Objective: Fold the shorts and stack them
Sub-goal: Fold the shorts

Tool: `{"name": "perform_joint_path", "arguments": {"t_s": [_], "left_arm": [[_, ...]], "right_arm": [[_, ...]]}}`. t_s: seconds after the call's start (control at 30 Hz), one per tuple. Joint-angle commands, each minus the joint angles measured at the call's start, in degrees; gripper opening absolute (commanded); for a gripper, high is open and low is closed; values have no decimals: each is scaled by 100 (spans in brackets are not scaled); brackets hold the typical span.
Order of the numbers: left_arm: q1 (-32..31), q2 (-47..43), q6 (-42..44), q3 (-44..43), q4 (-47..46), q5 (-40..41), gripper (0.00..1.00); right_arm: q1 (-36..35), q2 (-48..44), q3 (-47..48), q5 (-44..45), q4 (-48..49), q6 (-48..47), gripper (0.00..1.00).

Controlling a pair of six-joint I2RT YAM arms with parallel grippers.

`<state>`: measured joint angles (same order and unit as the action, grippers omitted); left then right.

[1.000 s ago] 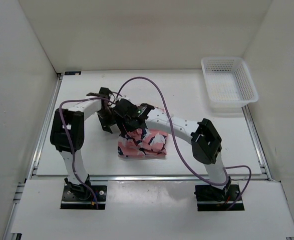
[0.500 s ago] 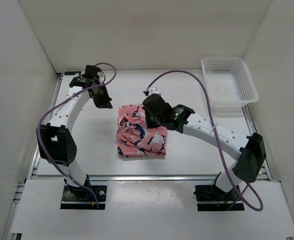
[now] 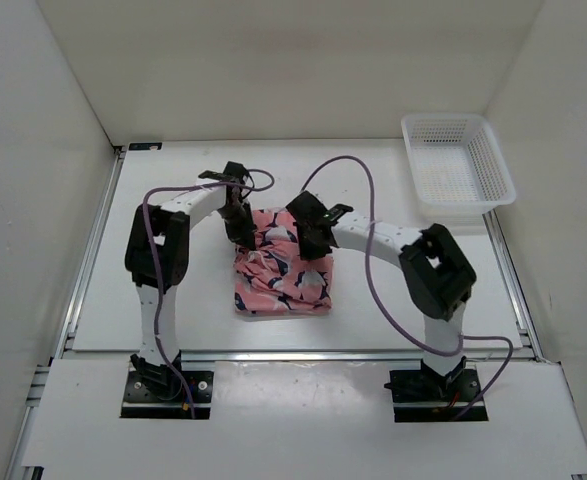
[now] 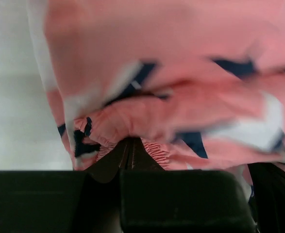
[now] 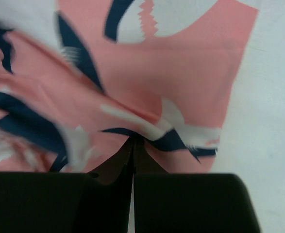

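The desk (image 3: 208, 300) carries the work. The left arm (image 3: 158, 250) and right arm (image 3: 438, 270) bend sharply at the elbow, wrists turned inward. The shorts (image 3: 283, 275) lie bunched between and beneath the left end effector (image 3: 241, 225) and right end effector (image 3: 313, 242), each pinched closed on fabric.

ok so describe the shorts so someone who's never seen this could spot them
On the white table, look between the two arms. The shorts lie there in a bunched pile, left claw at its left edge and right claw over its right part. They are salmon pink with navy-and-white print, unlike the plain white mesh basket at far right.
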<state>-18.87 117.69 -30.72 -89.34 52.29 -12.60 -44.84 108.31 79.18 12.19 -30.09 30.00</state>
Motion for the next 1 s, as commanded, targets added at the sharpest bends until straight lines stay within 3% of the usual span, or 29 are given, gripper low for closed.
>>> {"name": "perform_joint_path", "arguments": {"t_s": [0.0,0.13,0.2,0.3,0.33,0.37,0.4,0.43,0.53,0.57,0.77,0.97], "left_arm": [[33,52,40,-356,-53,354,10],[33,140,154,-654,131,425,10],[33,-52,224,-725,281,425,10],[-20,-614,391,-1067,631,425,16],[-20,-781,478,-1155,729,425,22],[-72,-1122,540,-1312,817,425,29],[-73,-1299,541,-1392,913,425,55],[-73,-1484,541,-1445,1071,425,64],[-73,-2231,593,-1551,1300,688,95],[-73,-2642,593,-1438,1353,750,100],[-73,-4182,128,-542,1292,1646,100],[-73,-5668,-258,171,1292,2216,100]], "right_arm": [[63,488,230,3,275,6,0],[116,341,344,169,14,6,0],[116,-184,397,476,-198,6,3],[116,-1298,47,907,-392,6,47],[116,-1591,-42,1030,-445,6,77],[116,-2125,-138,1319,-585,6,86],[116,-2374,-296,1469,-673,6,92],[203,-2602,-376,1567,-761,76,99],[537,-3359,-683,1909,-1174,208,99],[729,-3682,-771,1963,-1236,208,99],[1450,-4362,-1255,2069,-1666,261,99],[1504,-4723,-1589,2218,-1940,542,99]]}}
